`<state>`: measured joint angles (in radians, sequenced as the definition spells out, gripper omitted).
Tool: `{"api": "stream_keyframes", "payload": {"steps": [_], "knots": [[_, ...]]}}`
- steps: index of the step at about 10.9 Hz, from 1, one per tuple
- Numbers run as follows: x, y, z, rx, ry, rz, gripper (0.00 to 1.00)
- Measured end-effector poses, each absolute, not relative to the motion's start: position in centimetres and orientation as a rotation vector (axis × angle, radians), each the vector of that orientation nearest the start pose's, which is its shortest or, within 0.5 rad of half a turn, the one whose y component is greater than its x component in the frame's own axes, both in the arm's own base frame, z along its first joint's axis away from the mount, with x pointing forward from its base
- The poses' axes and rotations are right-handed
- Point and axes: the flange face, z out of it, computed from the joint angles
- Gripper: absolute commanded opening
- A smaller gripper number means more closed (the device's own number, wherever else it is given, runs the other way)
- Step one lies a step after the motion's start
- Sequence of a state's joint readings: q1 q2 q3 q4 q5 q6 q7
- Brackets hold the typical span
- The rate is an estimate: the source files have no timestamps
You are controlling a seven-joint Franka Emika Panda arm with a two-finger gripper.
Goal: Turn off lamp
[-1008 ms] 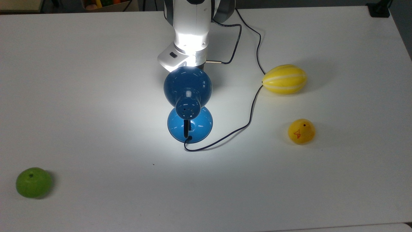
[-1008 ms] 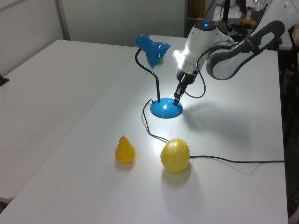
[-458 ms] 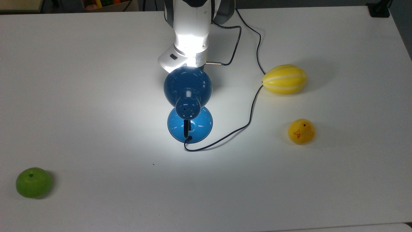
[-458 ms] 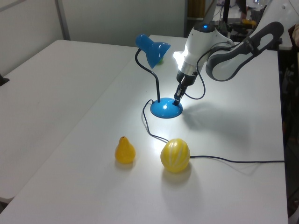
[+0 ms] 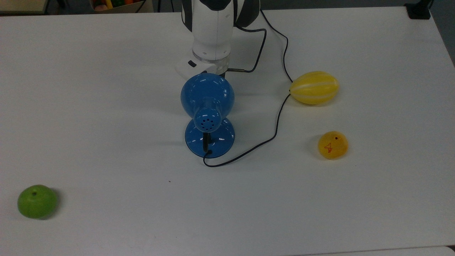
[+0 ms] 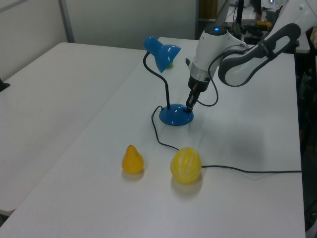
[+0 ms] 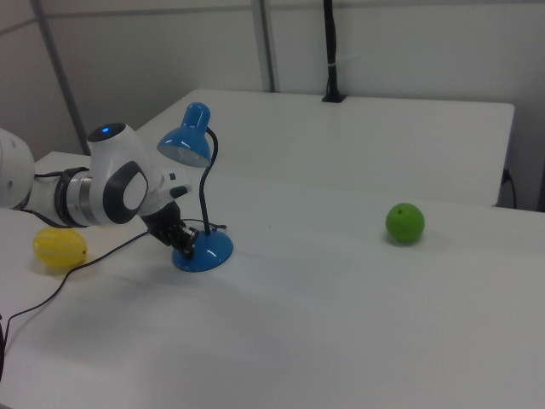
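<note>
Lamp's gone dark since half a second back, no more bright pool on the table (image 5: pixel 106 89), so I'd say the job's pretty much done. The blue desk lamp (image 6: pixel 171 101) stands mid-table, its shade (image 5: pixel 207 93) bent over toward the arm. The gripper (image 6: pixel 189 105) is tipped down onto the far edge of the round base (image 7: pixel 203 250), presumably where the switch sits; its fingers are together. Yellow melon (image 5: pixel 314 87), yellow pear (image 6: pixel 132 160) and green apple (image 7: pixel 404 222) sit well clear.
</note>
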<state>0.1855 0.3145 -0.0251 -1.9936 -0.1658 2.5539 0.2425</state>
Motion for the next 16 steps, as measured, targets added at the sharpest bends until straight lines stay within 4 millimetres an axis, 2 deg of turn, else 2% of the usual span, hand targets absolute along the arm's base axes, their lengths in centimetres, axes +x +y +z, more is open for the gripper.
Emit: {"api": "stream_keyframes", "payload": {"steps": [5, 7, 8, 12, 16], "knots": [[61.2, 10.1, 32.0, -3.210, -0.045, -0.303, 0.00], [60.8, 9.9, 32.7, -3.232, -0.030, -0.230, 0.00], [60.6, 9.7, 33.9, -3.246, -0.020, -0.186, 0.00], [59.3, 8.9, 41.5, -3.291, 0.032, -0.034, 0.00], [57.5, 8.1, 51.8, -3.302, 0.095, -0.027, 0.00]]}}
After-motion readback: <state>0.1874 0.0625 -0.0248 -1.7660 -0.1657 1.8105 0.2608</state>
